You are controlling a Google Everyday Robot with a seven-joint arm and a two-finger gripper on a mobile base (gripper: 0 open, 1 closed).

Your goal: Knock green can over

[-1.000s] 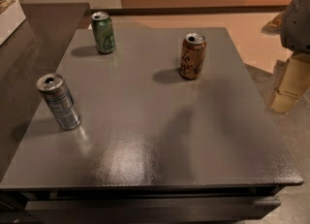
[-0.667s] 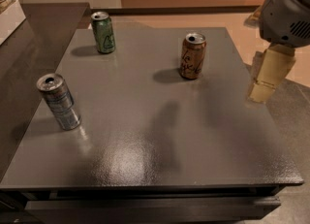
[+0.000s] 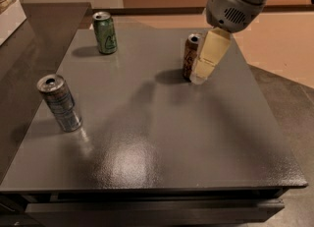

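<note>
Now, silver and blue can (image 3: 60,103): upright on the bench (image 3: 162,137), well to the left of the tool in the camera view and nearer the camera than the tool. It is not the target.
Green can (image 3: 105,33): upright near the bench's far left corner, long axis vertical, silver top up. It is well apart from the tool, to the tool's left and somewhat farther back.
Orange-brown can (image 3: 192,56): upright, just beside the tool on its left. I cannot tell whether the two touch. It stands roughly between the tool and the green can.
Tool (image 3: 200,72): hangs from the arm over the right part of the bench, tip well above the surface. Whether it is apart or together cannot be told.
Deciding relation: the target is leftward and slightly back from the tool, with the orange-brown can on that line.
Next move, as I judge it: pass over the orange-brown can, cross to the left, then come down and push the green can sideways above its middle so the vertical axis tips.
Risk: a straight leftward sweep at this height would likely pass over both cans.
</note>
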